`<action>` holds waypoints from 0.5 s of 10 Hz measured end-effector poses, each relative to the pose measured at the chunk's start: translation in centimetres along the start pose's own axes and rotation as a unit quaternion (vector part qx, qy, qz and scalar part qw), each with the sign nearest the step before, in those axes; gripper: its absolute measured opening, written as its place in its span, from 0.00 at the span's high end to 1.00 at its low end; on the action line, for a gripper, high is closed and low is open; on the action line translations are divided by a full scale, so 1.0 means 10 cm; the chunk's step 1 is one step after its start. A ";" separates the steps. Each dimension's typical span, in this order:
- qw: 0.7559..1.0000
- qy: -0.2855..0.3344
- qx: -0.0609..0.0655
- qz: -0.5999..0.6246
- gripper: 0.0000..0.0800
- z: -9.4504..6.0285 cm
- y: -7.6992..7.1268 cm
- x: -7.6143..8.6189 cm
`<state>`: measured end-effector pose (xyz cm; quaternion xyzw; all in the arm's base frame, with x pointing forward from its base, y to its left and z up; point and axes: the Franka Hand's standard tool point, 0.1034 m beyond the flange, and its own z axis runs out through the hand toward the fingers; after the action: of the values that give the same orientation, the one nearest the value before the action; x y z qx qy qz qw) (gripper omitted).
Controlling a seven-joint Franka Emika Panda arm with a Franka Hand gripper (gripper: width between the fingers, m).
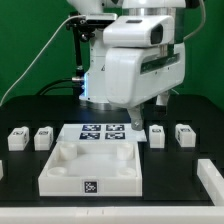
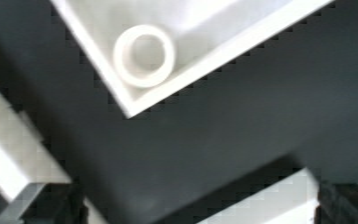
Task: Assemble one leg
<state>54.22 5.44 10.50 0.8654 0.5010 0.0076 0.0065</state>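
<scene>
Green backdrop, dark desk (image 1: 30, 115), and the white arm fills the middle of the exterior view. The end effector (image 2: 190, 205) hangs over the desk with its fingers (image 2: 34, 205) spread wide and nothing between them: empty, touching nothing. The white tabletop (image 1: 75, 160) lies flat at front centre, with the marker board (image 1: 105, 133) just beyond it at twelve o'clock. The wrist view catches what I take to be one corner of that tabletop, with a round socket (image 2: 144, 55) near the corner, which is where a leg has to seat. Small white pieces sit in a row, two off at ten o'clock from the tabletop and two at two o'clock. The nearest leg (image 1: 157, 135) is just beside the marker board, about four o'clock from the end effector. It lies down, not upright, and looks foreshortened, so my read is that its long axis runs along the twelve-to-six line, plain end toward the camera. That is hard to be sure of at this size. My call is that this is the approach, with nothing picked yet. To do it well, come straight down with the jaws across the leg's short width at mid-length. Close only once both pads flank it, and keep clear of the marker board's edge. Then stand the leg upright, its axis in line with the socket, before lowering.
</scene>
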 end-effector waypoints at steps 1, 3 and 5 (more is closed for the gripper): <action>0.999 -0.003 -0.002 -0.043 0.19 0.06 -0.10 -0.06; 0.997 -0.014 0.007 -0.073 0.19 0.18 -0.21 -0.32; 0.998 -0.011 0.003 -0.068 0.19 0.16 -0.19 -0.26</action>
<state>51.33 4.10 8.89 0.8293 0.5588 -0.0042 0.0101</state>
